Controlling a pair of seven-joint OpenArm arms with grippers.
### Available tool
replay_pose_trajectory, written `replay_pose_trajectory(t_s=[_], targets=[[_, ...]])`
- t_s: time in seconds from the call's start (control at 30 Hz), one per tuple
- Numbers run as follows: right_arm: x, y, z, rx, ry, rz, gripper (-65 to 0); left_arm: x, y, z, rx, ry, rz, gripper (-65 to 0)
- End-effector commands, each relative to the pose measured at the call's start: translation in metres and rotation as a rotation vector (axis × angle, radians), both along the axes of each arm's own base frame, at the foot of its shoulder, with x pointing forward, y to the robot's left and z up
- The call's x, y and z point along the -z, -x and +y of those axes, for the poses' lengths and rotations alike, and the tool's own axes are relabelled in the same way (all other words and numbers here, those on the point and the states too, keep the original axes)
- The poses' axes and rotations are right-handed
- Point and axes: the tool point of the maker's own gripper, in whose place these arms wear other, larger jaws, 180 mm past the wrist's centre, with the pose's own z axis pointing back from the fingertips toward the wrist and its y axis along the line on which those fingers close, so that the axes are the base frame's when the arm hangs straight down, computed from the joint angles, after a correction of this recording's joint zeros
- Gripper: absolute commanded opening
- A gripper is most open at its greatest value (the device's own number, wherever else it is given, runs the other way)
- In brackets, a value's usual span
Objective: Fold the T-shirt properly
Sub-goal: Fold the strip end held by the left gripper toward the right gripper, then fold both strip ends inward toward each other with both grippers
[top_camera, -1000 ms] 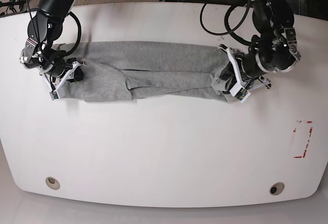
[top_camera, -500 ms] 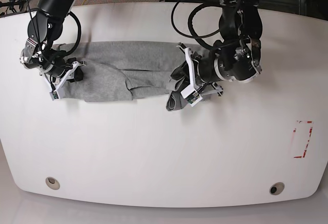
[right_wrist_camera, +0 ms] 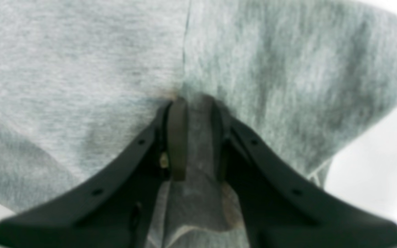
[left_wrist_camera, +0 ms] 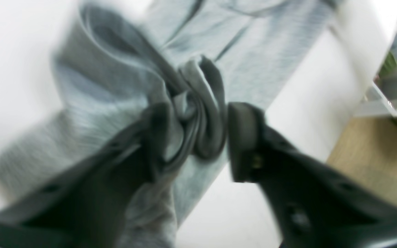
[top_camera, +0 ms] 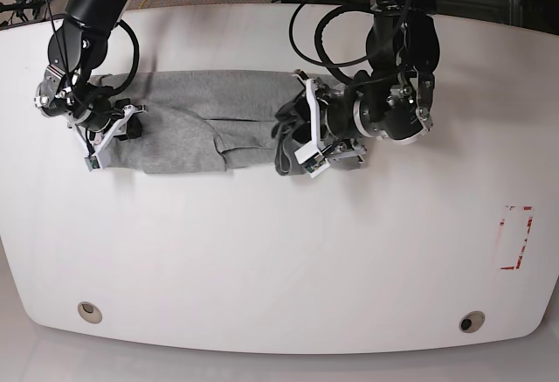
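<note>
Since the earlier base picture, the left gripper has carried its end of the T-shirt further along the table, so the cloth is now bunching in a dark fold near the middle of the strip instead of lying stretched out. Seen from the base, the shirt is lying as a long grey band across the far half of the white table, with the right gripper sitting at its other end. A small red-marked patch is lying near the table's edge, well apart from the cloth. Through the left wrist camera, which is blurring with motion, the left gripper is standing with its jaws apart; a rolled wad of the T-shirt is lying between them, touching the one finger, while the other stands just clear of it. Through the right wrist camera, the right gripper is pinching a narrow ridge of the T-shirt between its fingers, the cloth spreading flat beyond them.
</note>
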Motion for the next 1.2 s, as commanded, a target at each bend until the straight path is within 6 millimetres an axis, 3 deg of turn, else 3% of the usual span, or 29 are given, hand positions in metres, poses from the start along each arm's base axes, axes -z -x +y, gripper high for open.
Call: replay_pose_trajectory(t_s=[0.0, 0.13, 0.27, 0.33, 0.43, 0.57, 0.73, 0.83, 1.0, 1.1, 1.17], targets=[[0.005, 0.006, -0.003, -0.007, 0.032, 0.049, -52.6, -0.024, -0.008, -0.018, 0.032, 0.059, -0.064, -31.0], [0.005, 0.005, -0.003, -0.007, 0.031, 0.047, -52.6, -0.045, -0.003, -0.042, 0.034, 0.109, -0.073, -24.0], [0.005, 0.005, -0.002, -0.007, 0.029, 0.047, -52.6, -0.069, 0.000, -0.051, 0.070, 0.145, -0.146, -23.5], [0.005, 0.005, 0.000, -0.009, 0.025, 0.046, -52.6, -0.075, -0.006, -0.046, 0.050, 0.158, -0.160, -23.5], [0.006, 0.005, 0.003, -0.009, 0.020, 0.046, -52.6, -0.069, -0.017, -0.022, -0.037, 0.136, -0.150, -23.5], [-0.007, -0.009, 0.003, -0.013, 0.030, 0.002, -52.0, -0.047, -0.031, 0.028, -0.136, 0.001, -0.146, -23.5], [-0.030, -0.017, 0.000, -0.030, 0.083, -0.032, -51.4, -0.022, -0.024, 0.064, -0.169, -0.100, -0.114, -23.6], [-0.052, -0.026, 0.001, -0.045, 0.102, -0.065, -43.0, -0.010, -0.014, 0.078, -0.189, -0.095, -0.105, -23.6], [-0.084, -0.038, 0.009, -0.072, 0.053, -0.131, -18.1, 0.023, -0.005, 0.087, -0.216, -0.056, -0.034, -23.6], [-0.095, -0.036, -0.015, 0.017, 0.020, -0.148, -10.0, 0.045, 0.000, 0.094, -0.232, -0.059, 0.031, -23.6], [-0.100, -0.035, -0.034, 0.089, 0.000, -0.148, -9.8, 0.051, 0.001, 0.094, -0.239, -0.049, 0.048, -23.6]])
